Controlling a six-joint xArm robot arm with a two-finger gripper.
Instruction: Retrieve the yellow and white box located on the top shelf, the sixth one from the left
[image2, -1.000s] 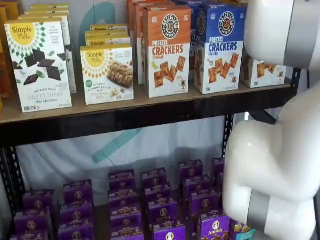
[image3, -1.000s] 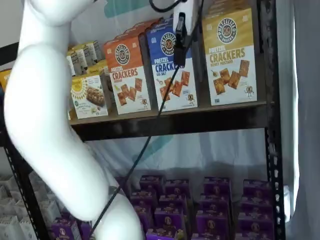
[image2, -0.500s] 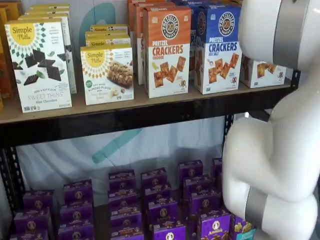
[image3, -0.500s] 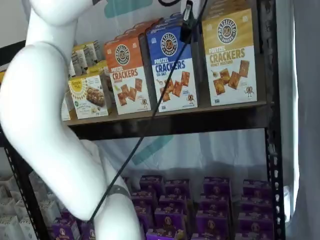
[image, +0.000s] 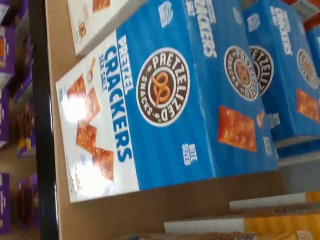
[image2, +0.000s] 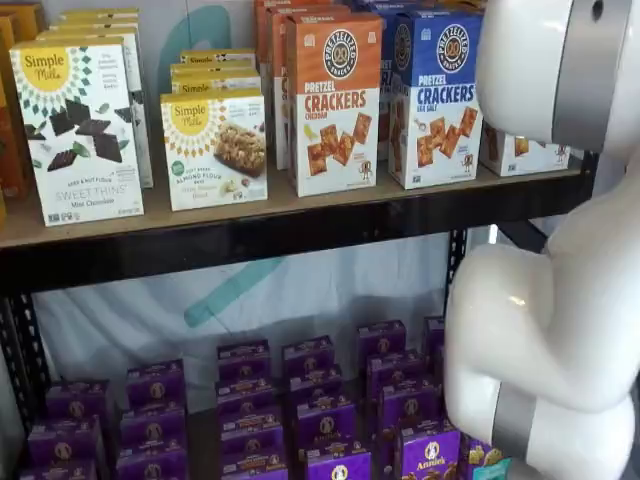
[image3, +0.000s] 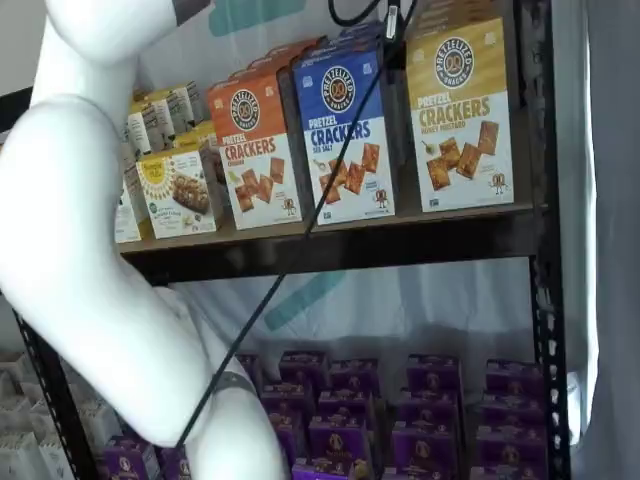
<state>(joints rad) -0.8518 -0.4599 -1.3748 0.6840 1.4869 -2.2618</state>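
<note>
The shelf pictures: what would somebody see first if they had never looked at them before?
The big white robot arm fills the near side in both shelf views, in front of the shelves. Behind it on the top shelf stand three tall Pretzel Crackers cartons in a row: orange, blue and the yellow and white box. Below sit rows of purple boxes.

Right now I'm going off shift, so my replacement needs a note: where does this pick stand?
The claw: only a sliver shows at the top edge of a shelf view; open, holding nothing.
The yellow and white box: upright at the front of the top shelf, beside the blue box, untouched.
The wrist view looks onto the blue box, not the target.
Done: nothing grasped.
Left: line up on the yellow and white box, grip it, pull it off.
</note>
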